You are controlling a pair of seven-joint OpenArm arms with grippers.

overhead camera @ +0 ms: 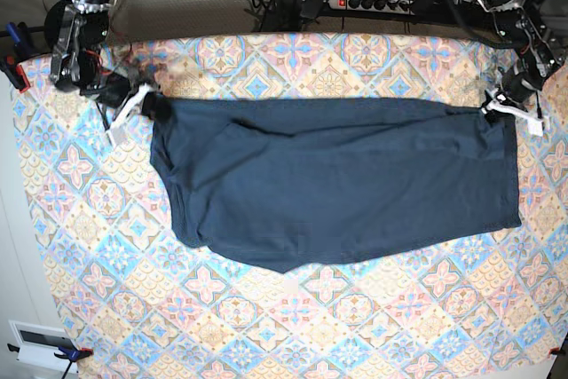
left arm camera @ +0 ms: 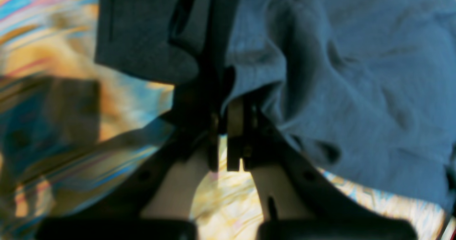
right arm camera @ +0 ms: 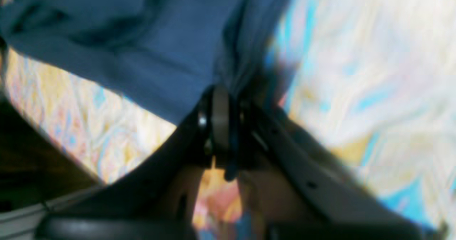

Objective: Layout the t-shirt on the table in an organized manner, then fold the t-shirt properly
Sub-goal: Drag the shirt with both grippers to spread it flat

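The t-shirt [overhead camera: 333, 184] lies spread across the middle of the table [overhead camera: 266, 326], its near hem uneven and sagging toward the front edge. At the shirt's far corner on the base view's left, the right gripper [right arm camera: 221, 126] is clamped on a pinch of navy cloth; its wrist view is heavily blurred. At the opposite far corner, the left gripper [left arm camera: 228, 126] pinches the fabric edge too, the cloth bunching over its fingers. Both arms are cut off beyond the shirt's far edge.
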